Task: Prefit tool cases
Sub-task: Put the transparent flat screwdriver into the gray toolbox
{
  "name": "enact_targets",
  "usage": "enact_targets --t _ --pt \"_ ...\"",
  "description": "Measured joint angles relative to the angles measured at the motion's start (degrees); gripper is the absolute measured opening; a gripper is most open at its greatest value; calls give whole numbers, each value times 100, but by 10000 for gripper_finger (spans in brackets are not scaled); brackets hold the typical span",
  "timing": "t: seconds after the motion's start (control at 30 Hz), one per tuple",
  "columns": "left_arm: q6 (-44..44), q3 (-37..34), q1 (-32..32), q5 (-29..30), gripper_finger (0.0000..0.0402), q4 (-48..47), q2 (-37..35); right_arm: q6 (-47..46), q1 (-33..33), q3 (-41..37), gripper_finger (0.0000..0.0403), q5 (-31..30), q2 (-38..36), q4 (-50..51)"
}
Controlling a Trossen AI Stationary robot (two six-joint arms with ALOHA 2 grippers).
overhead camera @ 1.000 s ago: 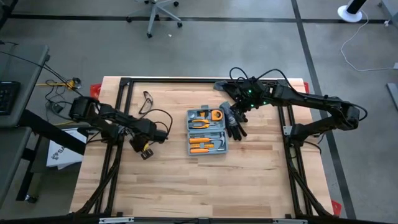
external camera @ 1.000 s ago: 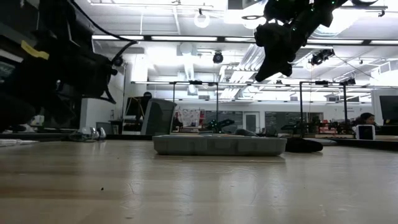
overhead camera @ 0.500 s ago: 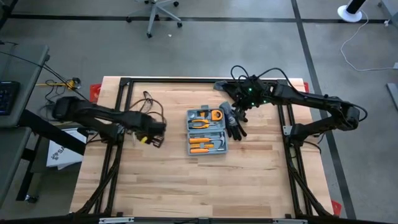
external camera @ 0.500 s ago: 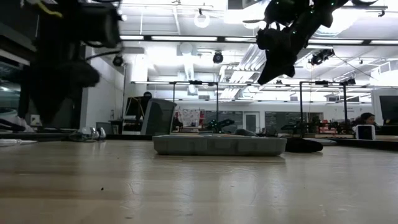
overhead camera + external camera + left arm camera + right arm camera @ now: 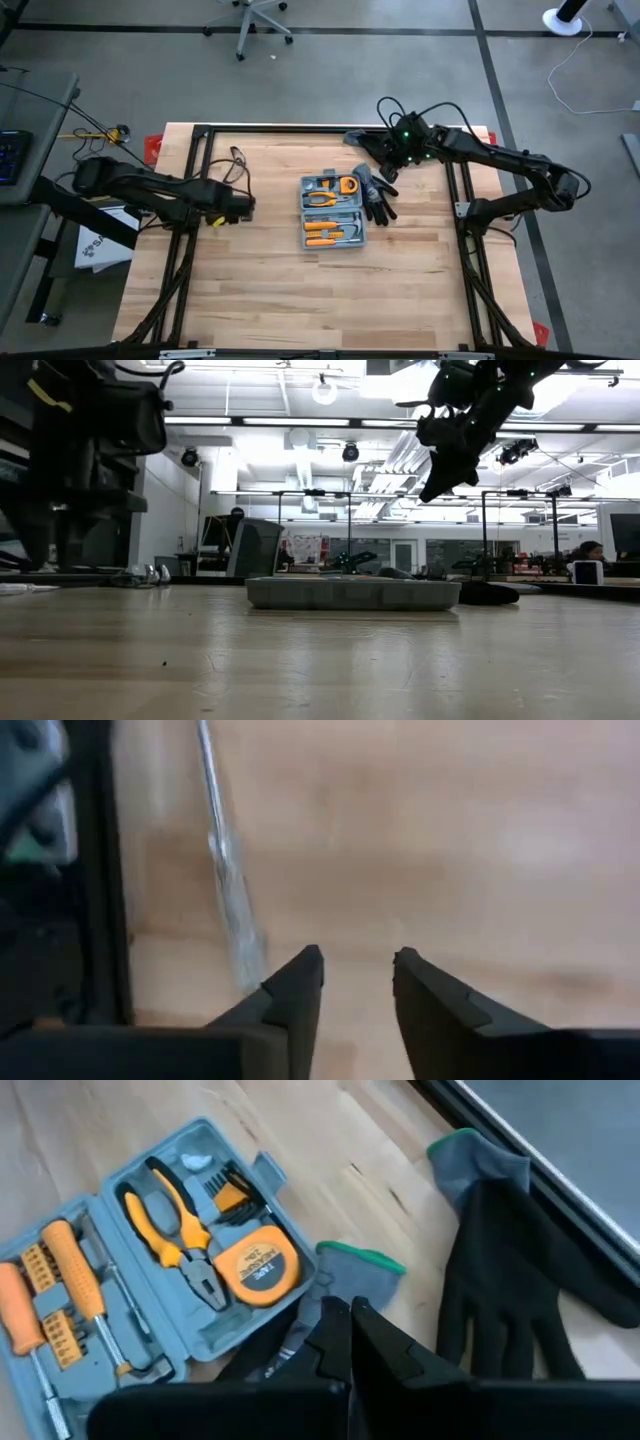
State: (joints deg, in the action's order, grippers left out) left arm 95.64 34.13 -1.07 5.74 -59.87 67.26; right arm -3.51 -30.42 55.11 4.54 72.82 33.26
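The tool case (image 5: 332,212) lies open and flat on the middle of the wooden table, grey-blue, with orange-handled tools and a tape measure in its trays (image 5: 150,1280); the low view shows it side-on (image 5: 352,593). Black-and-grey gloves (image 5: 376,196) lie against its right side. My right gripper (image 5: 350,1320) is shut and hangs high over the gloves (image 5: 500,1280), beyond the case's far right corner (image 5: 388,165). My left gripper (image 5: 358,970) points down over bare wood to the left of the case (image 5: 238,207), open with nothing between its fingers.
Safety glasses and loose cables (image 5: 237,160) lie at the far left, beside the left arm. Black frame rails (image 5: 200,180) (image 5: 462,190) run along both sides of the table. The near half of the tabletop (image 5: 320,290) is bare wood. A person (image 5: 588,550) sits far behind.
My left gripper has risen and gone from the near-left part of the table toward the far edge, rolling about its own axis as it went. My right gripper has drifted a little toward the far right corner, still shut. The case and the gloves have stayed put.
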Motion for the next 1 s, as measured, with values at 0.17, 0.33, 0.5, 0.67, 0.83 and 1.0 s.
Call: enact_targets --t 0.17,0.33,0.5,0.67,0.83,1.0 --pt "169 181 58 585 19 -208 128 147 -82 0 0 5 0 -2" --pt "-5 181 74 365 2 -234 315 301 -85 0 0 9 0 -6" --pt "-90 373 82 227 1 -307 686 390 -82 0 0 11 0 -7" --pt "-167 942 82 409 0 -1654 1197 453 -84 0 0 10 0 -5" --pt "-442 1390 139 618 0 -3052 1570 507 -82 0 0 11 0 -9" --pt "-863 1347 150 483 0 -2619 1829 550 -83 0 0 11 0 -6"
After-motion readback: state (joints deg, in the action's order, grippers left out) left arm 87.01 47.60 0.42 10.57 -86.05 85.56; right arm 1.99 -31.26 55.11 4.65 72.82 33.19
